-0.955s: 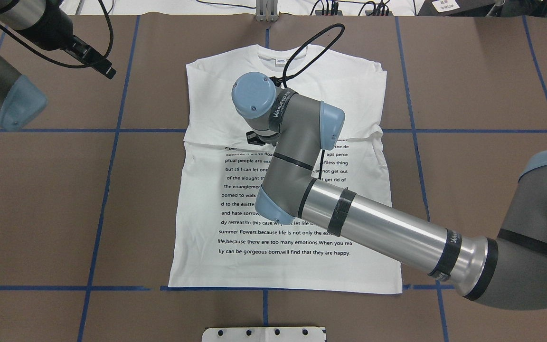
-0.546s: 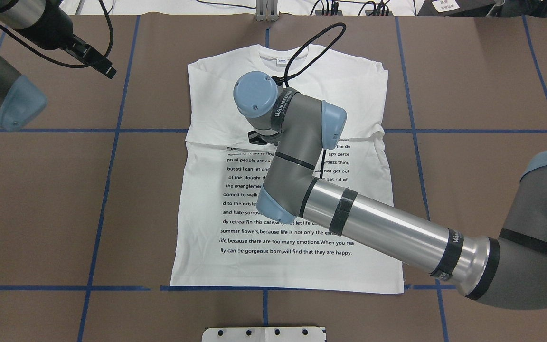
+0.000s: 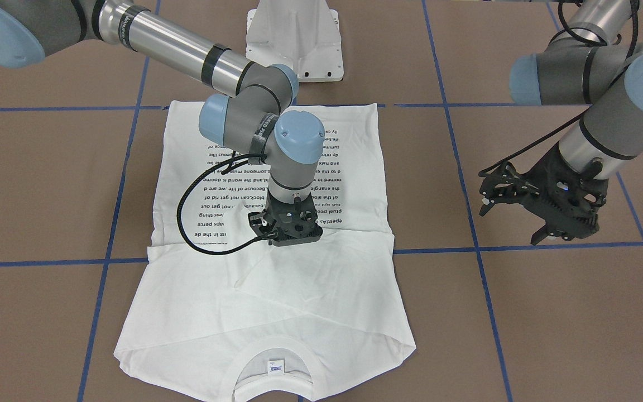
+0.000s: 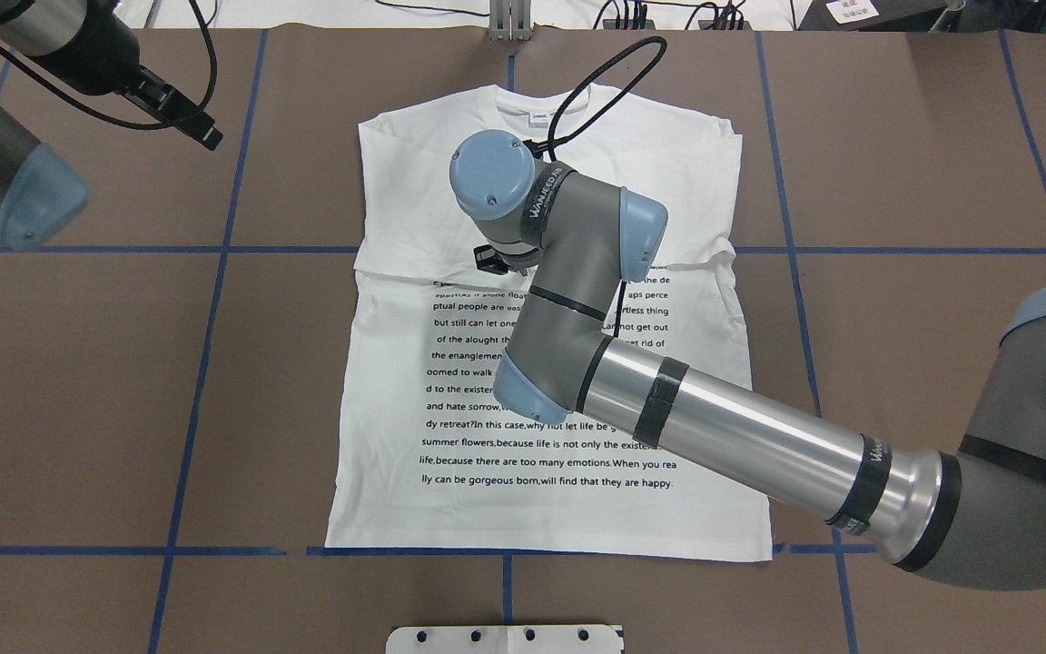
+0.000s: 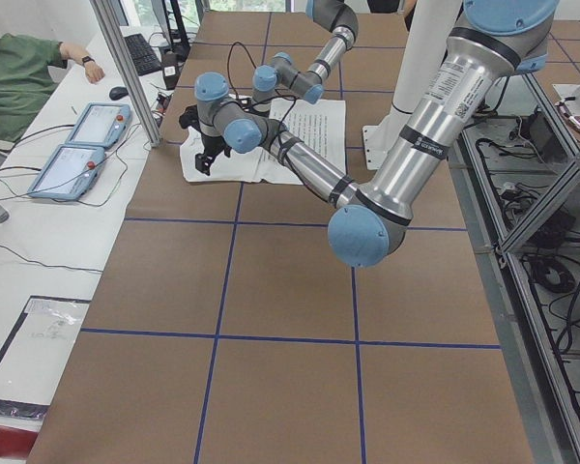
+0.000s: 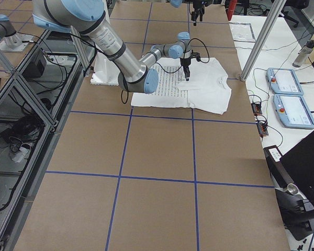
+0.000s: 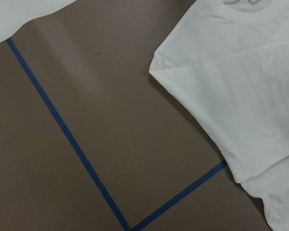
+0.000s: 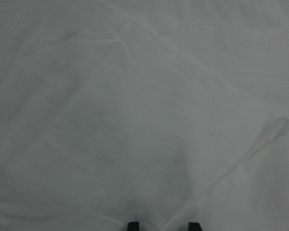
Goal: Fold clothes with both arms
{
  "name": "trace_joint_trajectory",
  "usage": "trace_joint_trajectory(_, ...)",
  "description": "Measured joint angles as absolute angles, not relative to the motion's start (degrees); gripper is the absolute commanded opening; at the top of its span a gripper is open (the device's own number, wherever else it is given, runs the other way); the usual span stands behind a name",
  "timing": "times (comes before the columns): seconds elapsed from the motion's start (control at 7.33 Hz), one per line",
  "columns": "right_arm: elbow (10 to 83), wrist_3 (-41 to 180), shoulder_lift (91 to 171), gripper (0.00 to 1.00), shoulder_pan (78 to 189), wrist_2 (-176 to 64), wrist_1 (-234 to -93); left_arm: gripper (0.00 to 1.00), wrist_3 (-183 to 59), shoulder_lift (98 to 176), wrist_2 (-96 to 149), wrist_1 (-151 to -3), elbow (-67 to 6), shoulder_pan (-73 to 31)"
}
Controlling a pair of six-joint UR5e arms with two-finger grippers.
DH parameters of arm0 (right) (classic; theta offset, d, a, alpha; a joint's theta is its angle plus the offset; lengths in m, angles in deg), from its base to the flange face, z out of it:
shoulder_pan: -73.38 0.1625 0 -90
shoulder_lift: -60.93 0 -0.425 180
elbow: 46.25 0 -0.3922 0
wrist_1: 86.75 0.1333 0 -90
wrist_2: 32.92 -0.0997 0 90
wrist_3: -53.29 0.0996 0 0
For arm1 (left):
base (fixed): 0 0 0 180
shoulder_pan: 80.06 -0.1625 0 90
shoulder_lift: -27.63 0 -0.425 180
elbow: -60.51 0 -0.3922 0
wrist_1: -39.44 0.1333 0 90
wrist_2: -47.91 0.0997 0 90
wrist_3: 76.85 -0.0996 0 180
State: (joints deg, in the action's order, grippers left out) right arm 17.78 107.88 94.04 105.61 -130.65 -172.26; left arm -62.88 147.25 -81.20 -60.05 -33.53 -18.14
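The white T-shirt (image 4: 541, 518) lies flat in the middle of the brown table (image 4: 922, 163). Its black words (image 4: 523, 463) face up. In the overhead view, its collar (image 4: 537, 95) is at the top of the frame and its bottom edge is low in the frame.

The right arm (image 4: 741, 436) comes in from the lower right of that view and reaches over the shirt. The right claw (image 3: 289, 239) points straight down at the middle of the shirt, by the first line of words. In the right wrist view, its two fingertips (image 8: 133, 225) sit apart at the bottom edge, with white cloth close under them. I cannot tell if they touch the cloth.

The left claw (image 3: 508, 223) is on the right side of the front view. It hangs over bare table, well apart from the shirt, with its fingers spread and nothing in them.
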Motion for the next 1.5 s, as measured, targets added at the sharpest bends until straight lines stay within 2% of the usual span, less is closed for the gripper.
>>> trace_joint_trajectory(0.14,18.1,107.9,94.5,0.43,105.6,-130.7,-172.3,1.0,-62.9,147.2,-81.2,-60.1,-33.5,-18.2)
trace_joint_trajectory(0.68,19.1,107.9,95.3,0.3,105.8,-130.7,-172.3,1.0,-62.9,147.3,-81.2,-60.1,-33.5,-18.3)
trace_joint_trajectory(0.82,19.2,107.9,95.3,0.05,105.9,-130.7,-172.3,1.0,-62.9,147.3,-81.2,-60.1,-33.5,-18.3)
trace_joint_trajectory(0.96,19.2,107.9,95.3,0.0,105.9,-130.7,-172.4,1.0,-62.8,147.3,-81.2,-60.1,-33.5,-18.3)
trace_joint_trajectory(1.23,19.9,107.9,95.4,0.0,106.1,-130.8,-173.5,1.0,-62.9,147.3,-81.2,-60.1,-33.4,-18.4)
trace_joint_trajectory(1.5,23.8,107.9,96.8,0.0,107.1,-130.8,-177.7,1.0,-62.9,147.3,-81.2,-60.1,-33.4,-18.4)
